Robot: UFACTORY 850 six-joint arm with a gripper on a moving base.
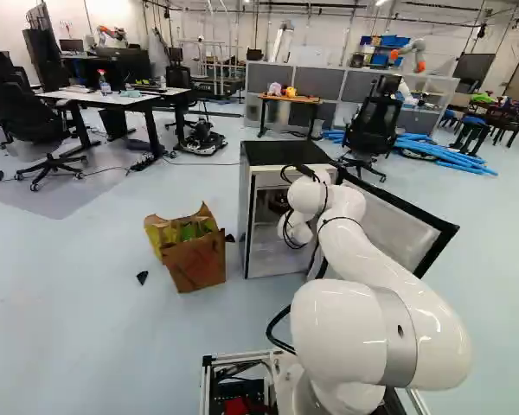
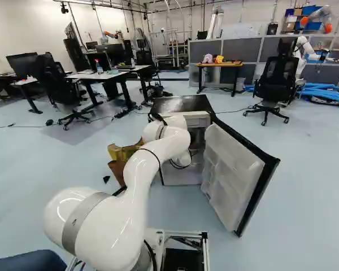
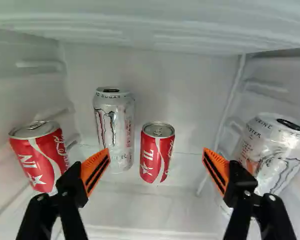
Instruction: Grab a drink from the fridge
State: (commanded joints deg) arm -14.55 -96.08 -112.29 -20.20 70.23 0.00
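The gripper (image 1: 278,201) reaches into the open fridge (image 1: 284,154) in the left base view, mostly hidden by the arm. In the wrist view the gripper (image 3: 155,154) stands wide open, nothing held. Ahead, between its orange pads, a small red can (image 3: 157,152) is upright on the fridge floor. Beside that can, toward one finger, a taller silver can (image 3: 114,130) stands near the back wall. Another red can (image 3: 40,156) is beyond one finger by a side wall; a second silver can (image 3: 275,152) is beyond the other finger, partly covered by it.
The fridge door (image 2: 229,172) hangs open to the arm's right. A brown paper bag (image 1: 195,259) stands on the floor left of the fridge. Inside, side walls and a ledge (image 3: 140,30) above the cans bound the compartment. Desks, chairs and another robot (image 2: 300,51) are farther off.
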